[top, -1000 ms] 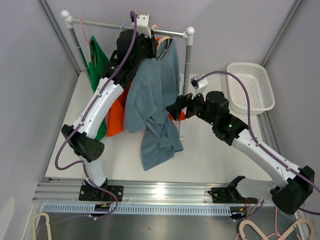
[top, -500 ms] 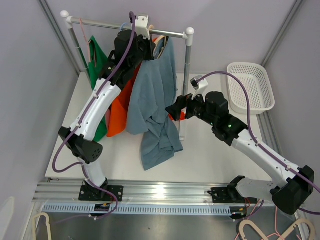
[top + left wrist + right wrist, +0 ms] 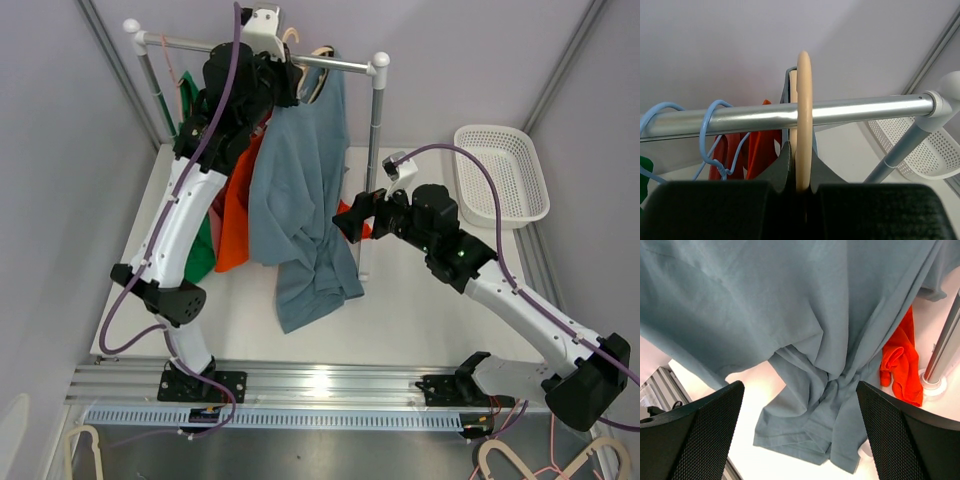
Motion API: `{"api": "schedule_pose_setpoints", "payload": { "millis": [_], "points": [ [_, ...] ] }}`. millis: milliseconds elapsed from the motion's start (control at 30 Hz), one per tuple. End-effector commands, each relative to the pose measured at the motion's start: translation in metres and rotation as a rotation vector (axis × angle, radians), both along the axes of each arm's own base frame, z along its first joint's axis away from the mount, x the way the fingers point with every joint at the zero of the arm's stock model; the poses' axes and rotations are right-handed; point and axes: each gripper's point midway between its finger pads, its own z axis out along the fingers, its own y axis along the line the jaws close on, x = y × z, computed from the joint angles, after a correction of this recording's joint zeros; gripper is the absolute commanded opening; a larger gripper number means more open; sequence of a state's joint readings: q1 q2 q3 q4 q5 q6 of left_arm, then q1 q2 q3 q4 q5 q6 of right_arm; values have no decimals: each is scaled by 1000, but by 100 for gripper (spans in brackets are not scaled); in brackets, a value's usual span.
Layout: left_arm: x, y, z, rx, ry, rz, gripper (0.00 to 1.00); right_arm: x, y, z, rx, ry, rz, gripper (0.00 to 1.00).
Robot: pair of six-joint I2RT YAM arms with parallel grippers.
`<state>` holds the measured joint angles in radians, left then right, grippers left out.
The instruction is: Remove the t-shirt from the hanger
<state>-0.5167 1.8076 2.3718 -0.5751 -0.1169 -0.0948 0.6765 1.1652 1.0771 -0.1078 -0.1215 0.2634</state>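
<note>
Because the shirt could not slip free while its hanger sat on the bar, the work here is all up at the far edge of the worktop (image 3: 420, 320). There the clothes rail (image 3: 340, 66) runs from the far-left corner towards the middle of that edge. The grey-blue t-shirt (image 3: 300, 200) hangs by it near its right post. It is long enough that its hem lies bunched on the worktop around the centre.

The left arm reaches high over the bar. The left gripper (image 3: 801, 187) is pinched tight on the hook of the pale wooden hanger (image 3: 804, 100), which is already lifted off the rail. I'd judge the grip sits there so the hook could be lifted clear.

The right gripper (image 3: 797, 400) hovers just beside the lower folds with its jaws spread wide and nothing between them. It looks placed to take hold of the cloth and drag it down now that the hanger is off the rail.

A white basket (image 3: 500, 175) waits at the right edge, probably for the shirt. An orange garment (image 3: 235, 220) and a green garment (image 3: 203, 255) hang to the left, close enough to snag. Blue hangers (image 3: 710, 125) hook the bar beside the wooden one.
</note>
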Motion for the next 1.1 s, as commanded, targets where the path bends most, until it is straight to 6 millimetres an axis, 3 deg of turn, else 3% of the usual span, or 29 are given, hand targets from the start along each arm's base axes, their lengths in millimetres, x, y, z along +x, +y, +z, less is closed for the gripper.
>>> {"api": "schedule_pose_setpoints", "payload": {
  "millis": [0, 100, 233, 267, 333, 367, 400, 467, 600, 667, 700, 733, 767, 800, 833, 933, 967, 1033, 1067],
  "points": [
    [-29, 11, 55, -75, -121, -12, 1, -4, 0, 12, 37, -16, 13, 100],
    [-30, 18, 30, -83, -20, 58, 1, -25, 23, 19, 44, -56, 158, 100],
    [-44, 46, -6, -124, 131, 240, 1, -64, 62, 21, 15, -142, 331, 99],
    [-45, 49, -17, -148, 161, 267, 1, -71, 70, 31, 45, -182, 373, 99],
    [-57, 56, -12, -190, 154, 272, 1, -93, 88, 32, 69, -200, 459, 100],
    [-57, 54, -26, -188, 187, 273, 1, -98, 95, 35, 82, -231, 471, 99],
    [-61, 55, -24, -199, 186, 273, 1, -114, 106, 36, 88, -245, 506, 99],
    [-63, 55, -32, -191, 217, 276, 1, -113, 118, 34, 79, -269, 471, 99],
    [-70, 56, -42, -178, 247, 287, 1, -131, 148, 21, 74, -243, 546, 100],
    [-71, 56, -37, -185, 234, 283, 0, -146, 164, 7, 49, -220, 583, 99],
    [-70, 56, -39, -180, 237, 286, 1, -149, 169, 4, 44, -222, 578, 92],
    [-70, 57, -38, -181, 233, 287, 0, -160, 175, 2, 44, -219, 601, 74],
    [-70, 56, -39, -179, 236, 286, 1, -162, 178, 1, 43, -211, 601, 16],
    [-69, 55, -41, -175, 240, 282, 0, -168, 181, -2, 43, -194, 595, 0],
    [-69, 54, -42, -173, 243, 280, 1, -166, 180, -2, 40, -199, 587, 0],
    [-62, 50, -52, -142, 266, 282, 1, -204, 177, 12, 31, -255, 604, 0],
    [-61, 50, -51, -139, 267, 283, 1, -241, 178, 9, 13, -254, 675, 0],
    [-52, 47, -71, -95, 317, 297, 1, -272, 175, 6, -19, -262, 712, 0],
    [-50, 46, -60, -111, 303, 291, 1, -283, 173, -9, -75, -247, 715, 0]
  ]
}}
